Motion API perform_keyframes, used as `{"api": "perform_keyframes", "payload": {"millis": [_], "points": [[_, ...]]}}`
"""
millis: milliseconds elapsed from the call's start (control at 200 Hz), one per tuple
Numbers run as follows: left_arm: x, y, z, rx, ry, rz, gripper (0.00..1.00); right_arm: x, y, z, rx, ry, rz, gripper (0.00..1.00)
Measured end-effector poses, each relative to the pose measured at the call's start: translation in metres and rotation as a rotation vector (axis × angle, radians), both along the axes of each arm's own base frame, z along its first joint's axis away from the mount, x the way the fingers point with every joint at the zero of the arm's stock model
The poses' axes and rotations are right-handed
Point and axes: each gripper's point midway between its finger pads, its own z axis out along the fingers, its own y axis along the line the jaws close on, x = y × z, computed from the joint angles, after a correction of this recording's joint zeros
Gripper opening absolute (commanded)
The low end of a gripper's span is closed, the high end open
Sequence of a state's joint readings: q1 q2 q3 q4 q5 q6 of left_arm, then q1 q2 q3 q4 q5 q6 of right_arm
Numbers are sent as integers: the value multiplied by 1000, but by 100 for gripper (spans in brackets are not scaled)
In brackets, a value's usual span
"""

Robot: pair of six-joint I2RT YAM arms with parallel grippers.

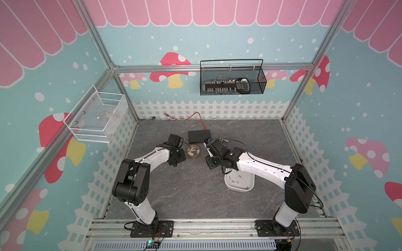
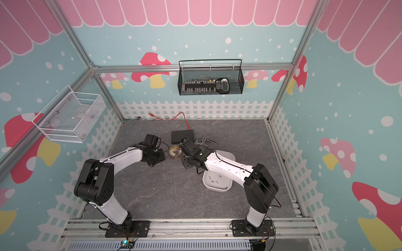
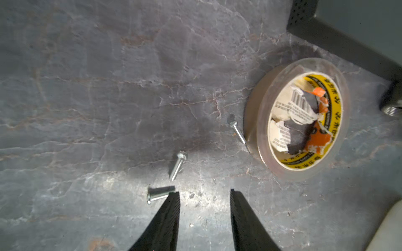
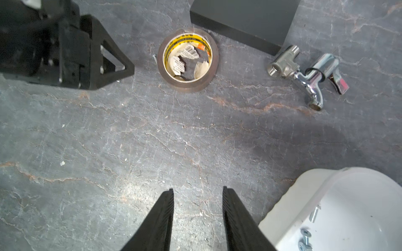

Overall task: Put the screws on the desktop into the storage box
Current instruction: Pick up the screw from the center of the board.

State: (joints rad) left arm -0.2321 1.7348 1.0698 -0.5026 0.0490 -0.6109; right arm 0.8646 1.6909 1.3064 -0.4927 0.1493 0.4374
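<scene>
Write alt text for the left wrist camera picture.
The left gripper hangs open above the grey desktop, where three screws lie loose: one right by the gripper, one just beyond, one against a roll of tape. A black box lies past the tape.

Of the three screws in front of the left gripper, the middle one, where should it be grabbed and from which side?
Grip the screw across its shank, near the middle, coming straight down from above. It lies flat on the desktop, so only its long sides are free. The open left gripper probably needs little turning: its fingers close roughly across the shank.
</scene>
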Motion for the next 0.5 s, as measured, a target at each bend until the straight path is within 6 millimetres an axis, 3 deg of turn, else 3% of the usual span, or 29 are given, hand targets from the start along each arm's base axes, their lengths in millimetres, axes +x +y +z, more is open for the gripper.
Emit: {"api": "perform_keyframes", "payload": {"millis": [245, 500], "points": [[1, 14, -14, 90, 30, 18, 41, -6, -7, -2, 6, -6, 0, 43], [3, 16, -24, 111, 55, 9, 32, -7, -7, -4, 6, -4, 0, 43]]}}
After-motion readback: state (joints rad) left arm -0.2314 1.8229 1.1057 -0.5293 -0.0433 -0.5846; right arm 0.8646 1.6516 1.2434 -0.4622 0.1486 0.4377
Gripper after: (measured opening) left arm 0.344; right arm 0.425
